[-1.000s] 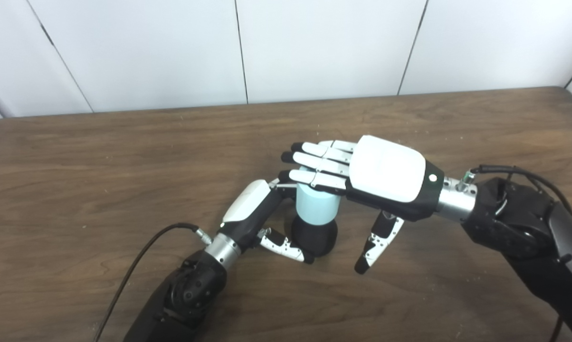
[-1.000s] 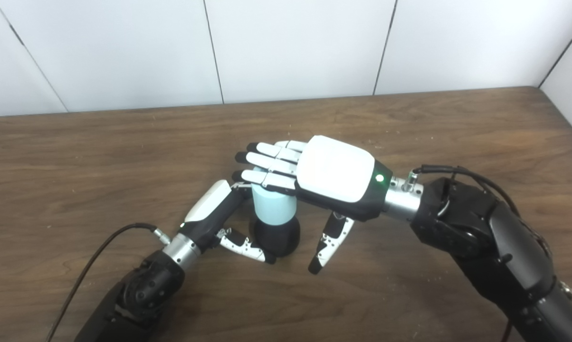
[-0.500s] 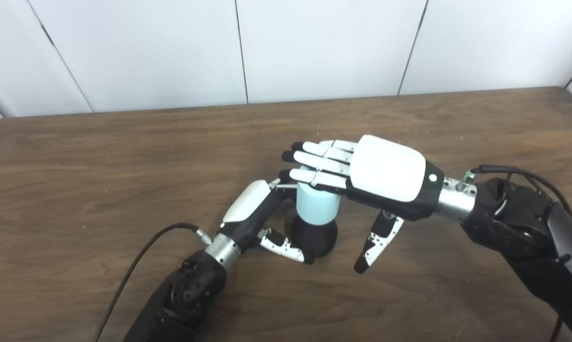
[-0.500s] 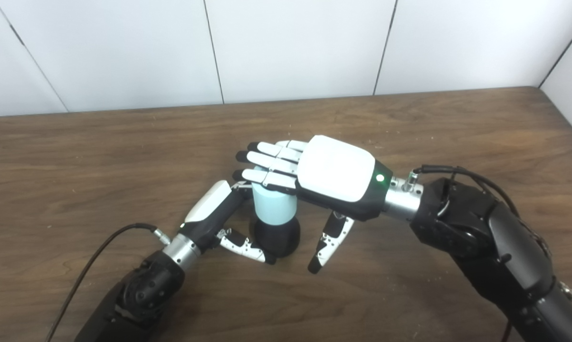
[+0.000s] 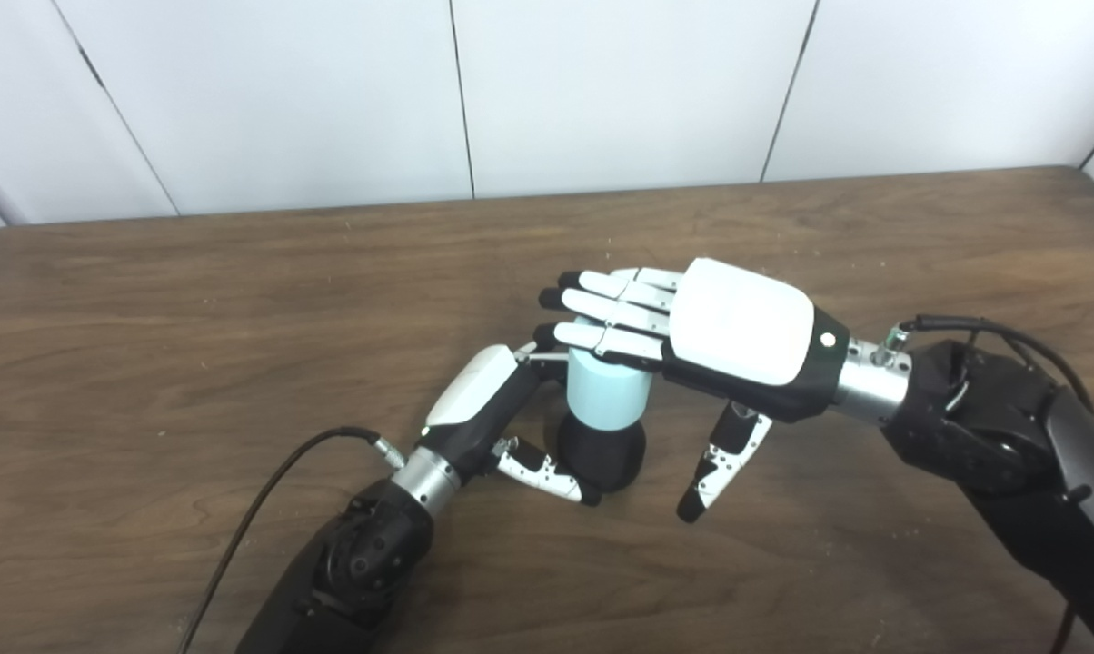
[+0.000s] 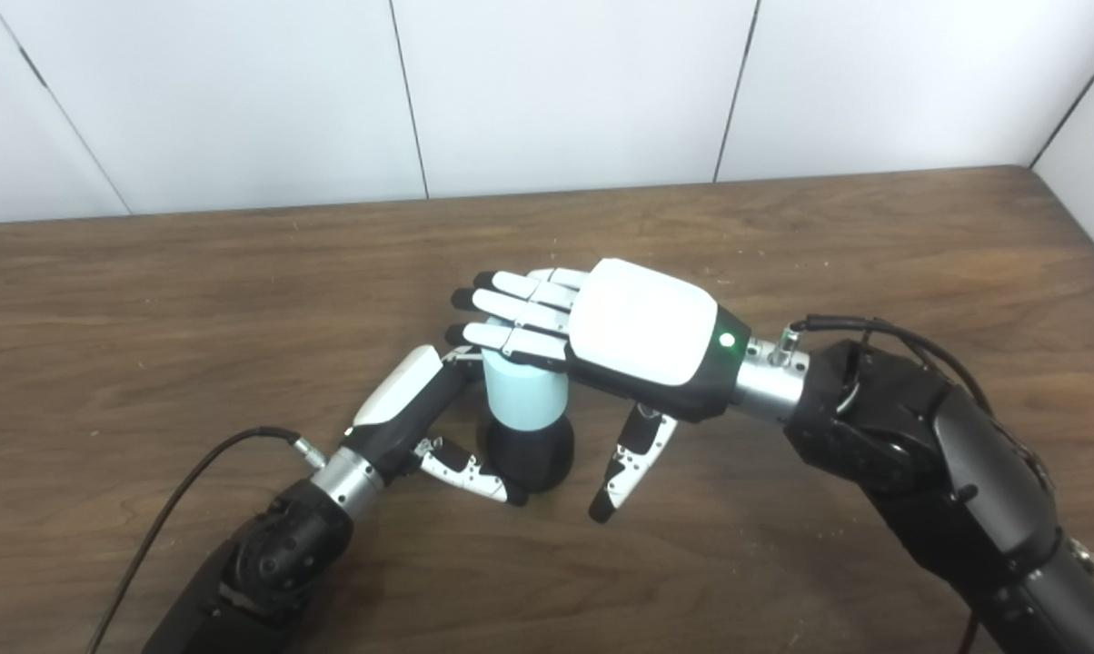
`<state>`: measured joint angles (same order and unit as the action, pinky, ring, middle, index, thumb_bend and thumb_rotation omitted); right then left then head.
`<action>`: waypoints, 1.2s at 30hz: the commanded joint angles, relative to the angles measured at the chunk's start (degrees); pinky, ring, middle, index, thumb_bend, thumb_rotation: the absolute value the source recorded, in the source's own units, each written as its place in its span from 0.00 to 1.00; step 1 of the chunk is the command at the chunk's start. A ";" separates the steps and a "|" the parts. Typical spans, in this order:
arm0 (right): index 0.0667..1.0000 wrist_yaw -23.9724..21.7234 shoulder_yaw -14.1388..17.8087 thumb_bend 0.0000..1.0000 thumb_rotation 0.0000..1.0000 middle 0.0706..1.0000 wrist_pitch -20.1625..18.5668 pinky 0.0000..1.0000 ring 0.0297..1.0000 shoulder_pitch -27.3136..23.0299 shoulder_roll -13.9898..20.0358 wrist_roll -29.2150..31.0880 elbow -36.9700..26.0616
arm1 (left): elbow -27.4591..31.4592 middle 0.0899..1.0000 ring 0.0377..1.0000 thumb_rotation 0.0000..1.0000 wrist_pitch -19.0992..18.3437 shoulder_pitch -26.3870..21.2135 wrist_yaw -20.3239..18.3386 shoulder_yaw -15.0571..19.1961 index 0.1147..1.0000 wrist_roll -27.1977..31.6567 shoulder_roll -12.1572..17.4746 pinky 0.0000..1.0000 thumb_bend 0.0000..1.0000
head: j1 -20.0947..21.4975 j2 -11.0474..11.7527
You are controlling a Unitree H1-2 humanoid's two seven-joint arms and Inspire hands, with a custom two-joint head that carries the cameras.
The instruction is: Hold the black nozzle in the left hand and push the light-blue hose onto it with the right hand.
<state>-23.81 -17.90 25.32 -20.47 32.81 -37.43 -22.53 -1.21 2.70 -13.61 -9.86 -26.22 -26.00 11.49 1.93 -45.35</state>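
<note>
Wide brown table (image 5: pixel 193 300), bare wood out to every edge. My right hand (image 5: pixel 701 336) lies flat, fingers straight, atop the light-blue hose (image 5: pixel 606 395). At its six o'clock, the black nozzle (image 5: pixel 606 454), my left hand (image 5: pixel 492 409) clasped around it.

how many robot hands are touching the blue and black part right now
2. The left hand grips the black nozzle from the left; the right hand lies flat over the light-blue hose.
</note>
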 commanded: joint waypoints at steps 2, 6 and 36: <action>0.95 -2.73 -0.92 0.92 0.48 1.00 0.01 0.86 0.98 0.71 0.86 -0.19 0.63 | -1.06 0.45 0.71 0.00 -2.24 1.70 -3.95 -1.21 0.42 -0.77 1.16 0.95 0.52 | -0.03 -0.01; 0.95 -2.75 -1.04 0.92 0.48 1.00 0.10 0.86 0.98 0.69 0.90 -0.16 0.68 | -1.00 0.45 0.70 0.00 -2.23 1.70 -3.91 -1.23 0.42 -0.85 1.13 0.95 0.52 | 0.04 0.00; 0.95 -2.50 -1.79 0.92 0.48 1.00 0.59 0.85 0.98 0.77 0.53 0.48 2.41 | -0.66 0.45 0.69 0.00 -2.35 1.76 -3.98 -1.18 0.42 -0.74 1.07 0.95 0.52 | -0.08 -0.34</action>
<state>-23.95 -18.30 25.30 -20.58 32.80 -35.67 -21.48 -1.13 2.70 -13.59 -9.86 -26.16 -26.01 11.49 1.85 -45.62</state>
